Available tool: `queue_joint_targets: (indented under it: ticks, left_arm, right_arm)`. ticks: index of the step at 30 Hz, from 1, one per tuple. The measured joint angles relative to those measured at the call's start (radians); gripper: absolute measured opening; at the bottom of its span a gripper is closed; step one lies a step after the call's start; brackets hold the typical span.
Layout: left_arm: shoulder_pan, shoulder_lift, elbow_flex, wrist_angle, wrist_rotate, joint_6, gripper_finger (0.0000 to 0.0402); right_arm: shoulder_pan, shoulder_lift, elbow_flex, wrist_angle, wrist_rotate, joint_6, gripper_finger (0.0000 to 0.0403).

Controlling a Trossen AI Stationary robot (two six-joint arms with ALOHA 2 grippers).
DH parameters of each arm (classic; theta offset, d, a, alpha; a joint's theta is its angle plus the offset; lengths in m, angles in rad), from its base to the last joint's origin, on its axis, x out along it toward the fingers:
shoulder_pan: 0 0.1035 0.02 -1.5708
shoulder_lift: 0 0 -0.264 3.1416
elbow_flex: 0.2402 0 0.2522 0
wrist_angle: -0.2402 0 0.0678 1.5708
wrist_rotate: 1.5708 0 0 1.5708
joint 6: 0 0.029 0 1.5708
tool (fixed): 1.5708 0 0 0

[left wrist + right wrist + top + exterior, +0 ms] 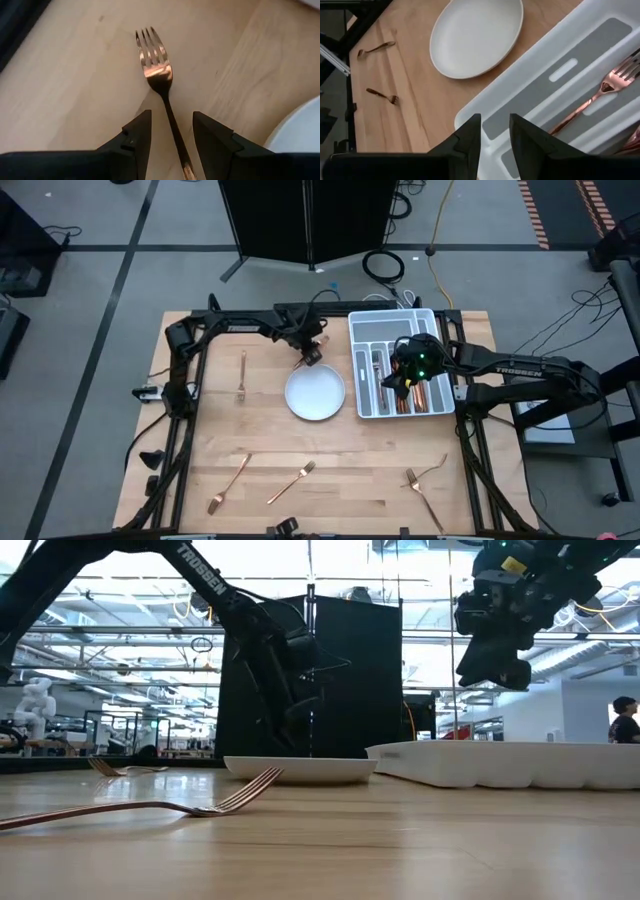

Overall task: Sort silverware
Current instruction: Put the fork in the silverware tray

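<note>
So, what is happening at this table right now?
A two-arm robot is sorting copper-colored silverware into a white divided tray. The left gripper hangs near the plate, its fingers open on either side of a fork's handle, not closed on it. The right gripper hovers empty above the tray, which already holds some pieces, one fork among them. Several forks lie loose on the wooden table, waiting.

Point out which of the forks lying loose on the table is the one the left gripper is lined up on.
The fork lying alone left of the white plate. In the left wrist view its handle runs between the left gripper fingers. The other loose forks lie along the table's near edge.
</note>
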Motion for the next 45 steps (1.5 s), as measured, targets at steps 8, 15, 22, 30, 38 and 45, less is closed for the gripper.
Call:
queue_joint_targets:
  ticks: [8, 15, 22, 30, 38, 45]
  left_arm:
    - [-0.026, 0.077, 0.025, -0.091, -0.073, 0.004, 0.0139]
    - [-0.066, 0.088, 0.057, -0.149, -0.172, 0.017, 0.0072]
    - [-0.071, 0.09, 0.102, -0.219, -0.161, 0.027, 0.0004]
    - [-0.065, 0.031, 0.217, -0.36, -0.174, 0.043, 0.0001]
    - [-0.038, -0.076, 0.187, -0.131, 0.278, -0.263, 0.0001]
    - [-0.179, -0.063, 0.053, 0.292, 0.237, -0.711, 0.0]
  right_arm:
    - [0.001, 0.0, 0.0, -0.007, 0.0, -0.002, 0.0093]
    - [0.001, 0.0, 0.0, -0.002, 0.003, 0.024, 0.0093]
    - [0.015, 0.0, 0.0, -0.001, 0.001, 0.053, 0.0093]
    - [0.081, -0.017, 0.0, -0.002, 0.015, 0.078, 0.0093]
    - [0.106, -0.166, -0.001, -0.035, 0.157, 0.082, 0.0093]
    - [0.106, -0.329, -0.001, -0.038, 0.202, 0.046, 0.0093]
